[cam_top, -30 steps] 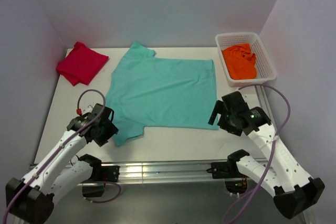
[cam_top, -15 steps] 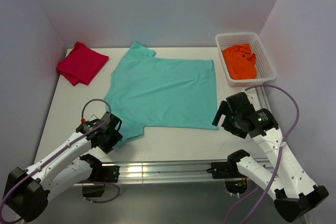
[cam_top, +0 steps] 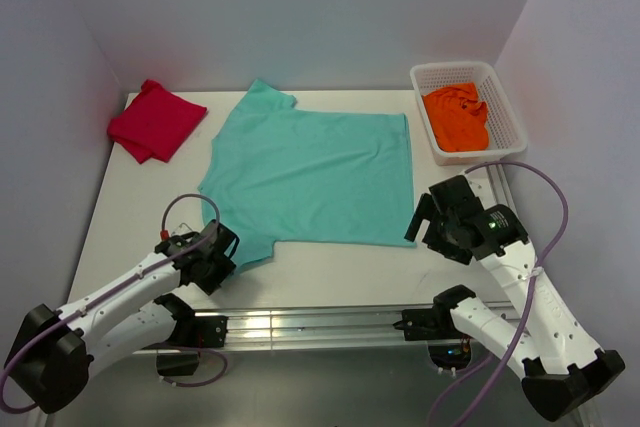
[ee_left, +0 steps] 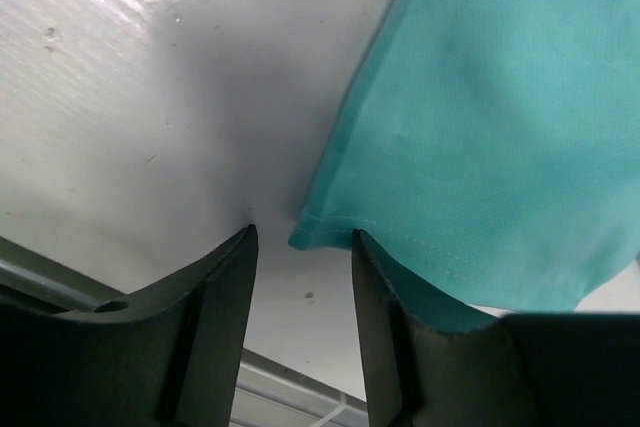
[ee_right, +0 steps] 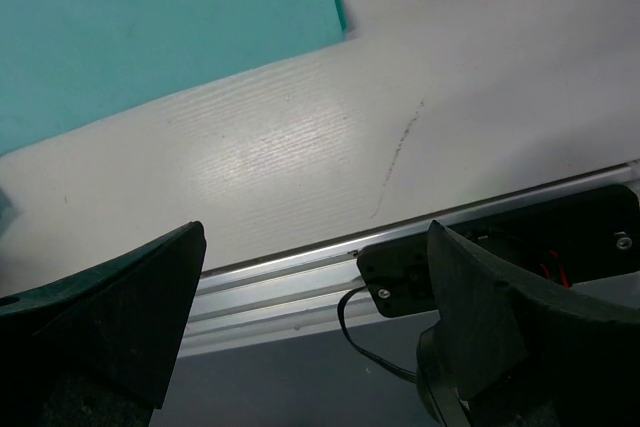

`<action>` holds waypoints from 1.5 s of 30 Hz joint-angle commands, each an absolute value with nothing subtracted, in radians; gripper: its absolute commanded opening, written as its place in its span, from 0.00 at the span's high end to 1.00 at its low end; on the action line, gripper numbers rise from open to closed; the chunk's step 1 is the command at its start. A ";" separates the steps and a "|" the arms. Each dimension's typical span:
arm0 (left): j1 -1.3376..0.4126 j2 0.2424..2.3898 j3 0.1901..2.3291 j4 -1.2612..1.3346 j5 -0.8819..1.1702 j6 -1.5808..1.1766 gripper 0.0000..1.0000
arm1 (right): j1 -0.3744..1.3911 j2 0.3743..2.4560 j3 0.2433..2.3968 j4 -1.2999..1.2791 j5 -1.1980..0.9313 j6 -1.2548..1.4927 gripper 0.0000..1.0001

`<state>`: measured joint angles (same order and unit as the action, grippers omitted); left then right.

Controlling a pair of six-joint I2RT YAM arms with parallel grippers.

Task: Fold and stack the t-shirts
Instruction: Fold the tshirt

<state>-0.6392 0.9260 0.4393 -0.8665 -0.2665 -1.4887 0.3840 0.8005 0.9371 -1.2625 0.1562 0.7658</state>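
Top external view: teal t-shirt lies spread flat mid-table, sleeves to the left, bottom hem to the right, no fold in it yet. Red t-shirt sits folded at the far-left corner. Orange t-shirt is crumpled in the white basket, far right. My read: pickup phase of the teal fold.

Left jaws are low at the near sleeve. Left wrist view: about half open, sleeve hem corner in the gap between the fingers, cloth brushing one of them, nothing pinched yet. Right jaws are wide open and empty, over bare table just beside the bottom hem corner.

Next move, as I judge it: left has to finish closing, but only the very tip of the hem is in the gap, so it could slip out. Better to push in deeper first. Right has to reach its hem corner and get a finger under the edge.

Versus a second ago: left arm has slid nearer and lower onto the sleeve, jaws narrower. Right arm shifted slightly outward early, then held. None of the shirts has moved.
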 commanded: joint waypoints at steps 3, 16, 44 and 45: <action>-0.653 0.939 0.388 -0.789 -0.314 -1.529 0.54 | 0.391 0.798 0.936 -1.249 0.167 0.773 0.01; -0.657 0.989 0.410 -0.765 -0.334 -1.523 0.92 | 0.391 0.841 0.913 -1.189 0.126 0.782 0.01; -0.657 0.951 0.758 -1.115 -0.390 -1.425 1.00 | 0.314 1.259 0.640 -0.707 0.218 0.943 0.19; -0.657 0.957 0.762 -1.117 -0.391 -1.424 1.00 | 0.313 1.265 0.629 -0.698 0.219 0.942 0.20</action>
<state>-0.6525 0.9535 0.7136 -1.0744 -0.3645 -1.4487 0.3214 1.2598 0.6380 -0.7677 0.1738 0.9165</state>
